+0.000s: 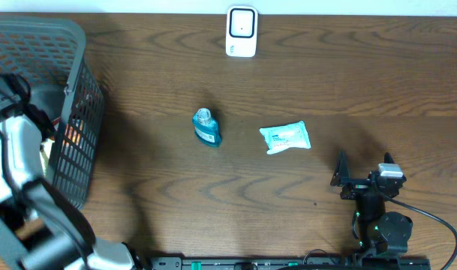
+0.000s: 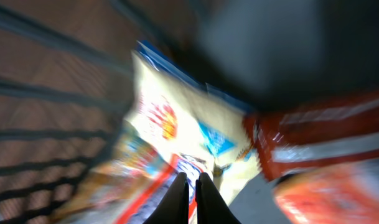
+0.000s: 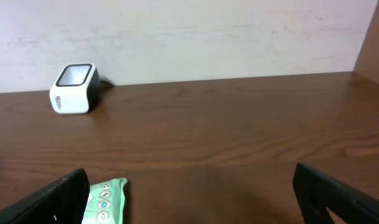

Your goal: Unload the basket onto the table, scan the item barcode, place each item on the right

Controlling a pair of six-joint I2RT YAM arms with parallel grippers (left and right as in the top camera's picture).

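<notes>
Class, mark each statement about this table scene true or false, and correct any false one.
1. The white barcode scanner stands near the wall-side edge of the table. True.
2. The blue bottle lies inside the basket. False: it is on the table, outside the grey basket, left of the wipes packet.
3. The right claw is open and holds nothing. True.
4. The left claw hovers open over the wipes packet. False: it is shut, down inside the basket among blurred packets.

White scanner by the wall, green wipes pack near the front, hand spread wide
</notes>
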